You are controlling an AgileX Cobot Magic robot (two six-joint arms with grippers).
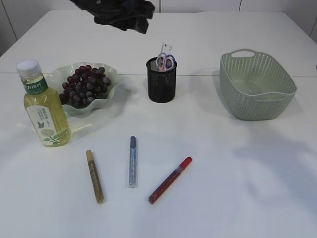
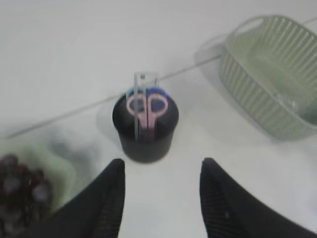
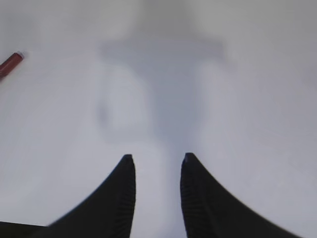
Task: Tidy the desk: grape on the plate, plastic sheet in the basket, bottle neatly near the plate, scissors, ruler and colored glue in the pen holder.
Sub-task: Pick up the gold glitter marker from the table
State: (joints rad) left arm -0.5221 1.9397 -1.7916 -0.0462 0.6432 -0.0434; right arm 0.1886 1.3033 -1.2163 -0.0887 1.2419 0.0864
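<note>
- The three glue pens lie flat on the white table (image 1: 237,198), in front of the pen holder (image 1: 161,80).
- The gold glue pen (image 1: 94,176) has its long axis running near to far, the far end leaning slightly left.
- The silver glue pen (image 1: 132,161) lies just about straight near to far, between the other two and apart from both.
- The red glue pen (image 1: 170,179) lies on a diagonal, its far end with the red cap pointing up and to the right.
- The scissors (image 1: 166,61) stand upright in the black mesh pen holder, pink and blue handles up; the clear ruler (image 1: 166,48) stands upright beside them.
- The grapes (image 1: 85,85) sit on the green wavy plate (image 1: 110,74), left of the pen holder.
- The bottle (image 1: 43,105) stands upright, just beside the plate at its front left.
- The green basket (image 1: 257,87) sits at the right, well apart from the pen holder.
- The left gripper (image 2: 162,196) hangs above the table in front of the pen holder, jaws parted, nothing between them.
- The right gripper (image 3: 156,191) hovers over bare table, jaws apart with a narrower gap, holding nothing; the red pen's tip shows at the left edge of its view.
</note>
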